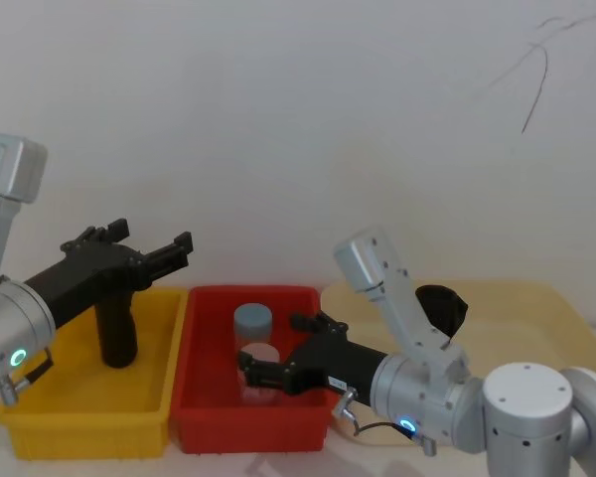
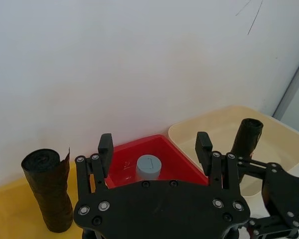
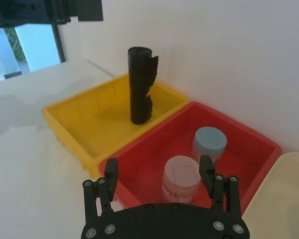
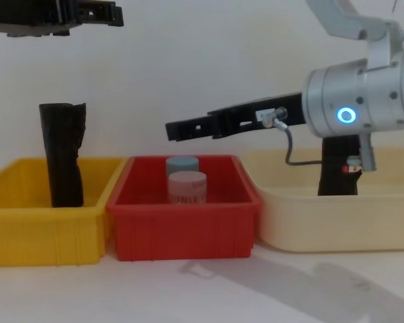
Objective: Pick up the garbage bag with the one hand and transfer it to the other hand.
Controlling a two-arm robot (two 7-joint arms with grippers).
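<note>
The garbage bag [image 1: 117, 333], a tall black crinkly roll, stands upright in the yellow bin [image 1: 89, 422]. The right wrist view shows a small red mark on the side of the garbage bag [image 3: 141, 84]. My left gripper [image 1: 154, 243] hovers open above and just right of the roll, without touching it. In the left wrist view the left gripper [image 2: 154, 142] has its fingers wide apart, and the garbage bag [image 2: 47, 191] stands off to one side. My right gripper [image 1: 273, 346] is open over the red bin [image 1: 248, 432], holding nothing. From the chest, the garbage bag [image 4: 64, 155] rises well above the bin rim.
The red bin holds a grey-lidded jar [image 1: 252, 320] and a pink-lidded jar [image 1: 260, 358]. A second black roll [image 1: 445, 306] stands in the cream tray [image 1: 536, 298] at the right, behind my right arm. A white wall closes off the back.
</note>
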